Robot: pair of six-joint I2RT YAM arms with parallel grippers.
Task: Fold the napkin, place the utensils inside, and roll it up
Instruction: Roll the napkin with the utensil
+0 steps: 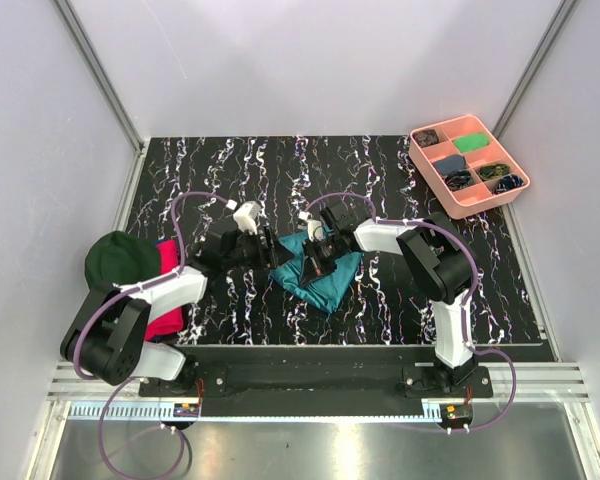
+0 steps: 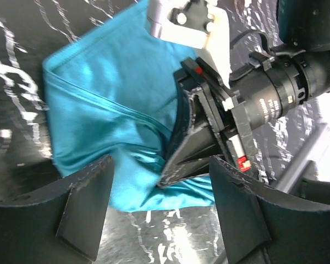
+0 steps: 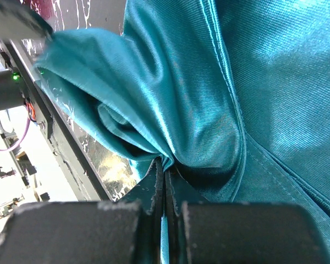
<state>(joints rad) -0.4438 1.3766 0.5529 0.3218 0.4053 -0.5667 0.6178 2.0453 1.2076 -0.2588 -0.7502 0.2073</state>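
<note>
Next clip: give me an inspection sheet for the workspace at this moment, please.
Surface: black white-veined table, no spills seen.
Job's things: teal napkin lies bunched at the table's middle, partly folded. No utensils can be made out.
Clutter: dark green cap and pink-red cloth by the left arm. A pink tray sits at the far right corner, its contents too small to name.
Grippers: left gripper is open at the napkin's edge. Right gripper is shut, pinching a napkin fold.
Cables: purple cables loop off both arms, none seen on the napkin.
Surroundings: pale walls with metal corner posts.
</note>
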